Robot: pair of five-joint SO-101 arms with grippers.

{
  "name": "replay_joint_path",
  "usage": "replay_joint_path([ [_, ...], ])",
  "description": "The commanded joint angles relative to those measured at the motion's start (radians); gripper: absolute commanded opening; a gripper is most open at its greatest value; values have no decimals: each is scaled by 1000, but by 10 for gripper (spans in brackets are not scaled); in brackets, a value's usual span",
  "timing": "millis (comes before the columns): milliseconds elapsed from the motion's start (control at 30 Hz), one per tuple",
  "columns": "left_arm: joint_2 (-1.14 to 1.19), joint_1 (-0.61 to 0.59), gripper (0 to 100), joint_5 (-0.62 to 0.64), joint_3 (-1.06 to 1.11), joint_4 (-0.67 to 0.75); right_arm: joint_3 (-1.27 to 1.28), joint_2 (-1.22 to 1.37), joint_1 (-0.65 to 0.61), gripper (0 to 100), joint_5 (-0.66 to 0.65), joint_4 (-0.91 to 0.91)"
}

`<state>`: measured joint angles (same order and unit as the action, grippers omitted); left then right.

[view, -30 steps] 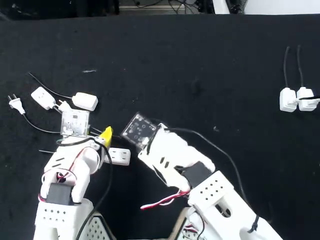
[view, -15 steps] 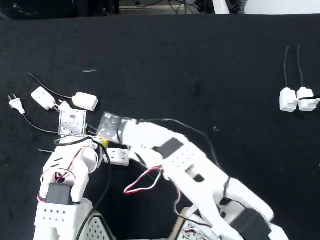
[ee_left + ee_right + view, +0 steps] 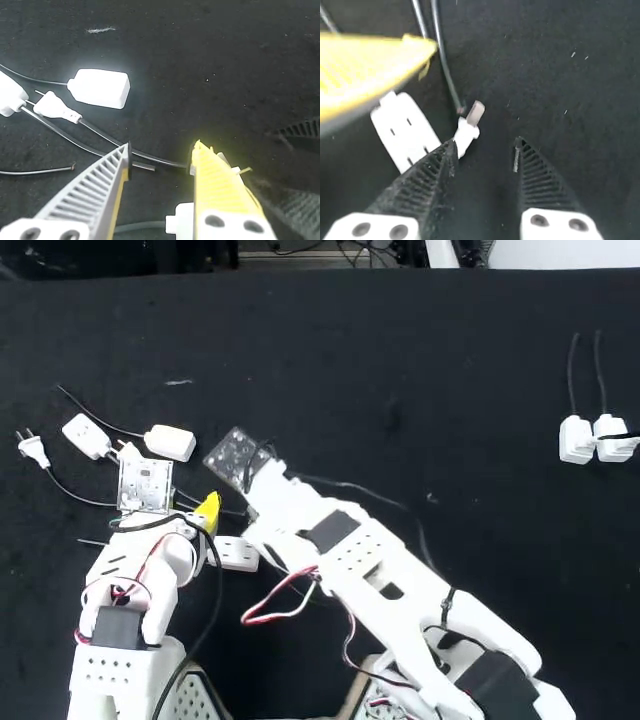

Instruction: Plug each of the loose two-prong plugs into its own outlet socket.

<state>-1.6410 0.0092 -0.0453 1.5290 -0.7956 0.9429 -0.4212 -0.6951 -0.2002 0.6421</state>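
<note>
A plug [image 3: 468, 131] lies just beside the spread right pincer [image 3: 485, 144].

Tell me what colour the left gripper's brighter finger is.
Yellow. That finger shows best in the left wrist view.

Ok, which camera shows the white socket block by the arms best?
Right wrist view: the socket block lies close, its slots plainly visible. The high view shows it small, with the slots hard to make out.

Outlet socket [image 3: 238, 553] partly hidden beneath both arms
</note>
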Motion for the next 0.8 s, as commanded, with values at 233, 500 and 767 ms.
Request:
replay_joint_path([
  [233, -17, -67, 206, -3, -16, 6, -280, 272, -20, 169, 135, 91],
  [500, -17, -82, 205, -3, -13, 25, -325, 398, -20, 169, 141, 91],
  [767, -17, -82, 205, -3, -13, 25, -337, 456, -20, 137, 141, 87],
])
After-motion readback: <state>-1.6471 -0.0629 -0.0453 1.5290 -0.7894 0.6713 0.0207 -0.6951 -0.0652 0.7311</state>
